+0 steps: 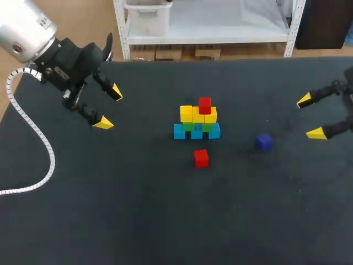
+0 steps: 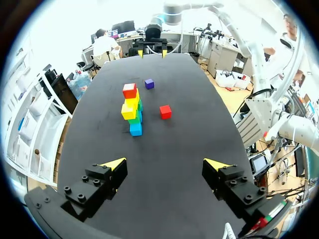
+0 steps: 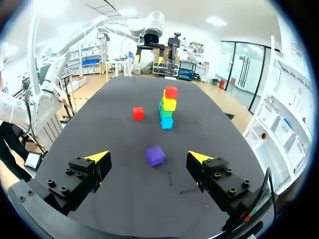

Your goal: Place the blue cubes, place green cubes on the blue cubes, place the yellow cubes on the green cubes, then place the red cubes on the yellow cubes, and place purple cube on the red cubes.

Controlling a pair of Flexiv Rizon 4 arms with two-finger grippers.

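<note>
loose red cube (image 1: 201,157) lies on the surface (image 1: 138,210) just below the stack (image 1: 197,121) at frame centre. likely light and rigid: pinch two flat opposite faces. left gripper (image 1: 109,107) and right gripper (image 1: 309,116) are both spread apart, empty.

My left arm (image 1: 25,27) is a brushed silver cylinder that ends in a black wrist, with a white coiled cable (image 1: 51,160) looping away from it. My left gripper (image 1: 109,107) and my right gripper (image 1: 310,116) are both matte black. Each has two blocky fingers (image 2: 94,188) studded with round black screws (image 2: 68,189) and capped by bright yellow wedge-shaped tips (image 3: 98,156).
</note>
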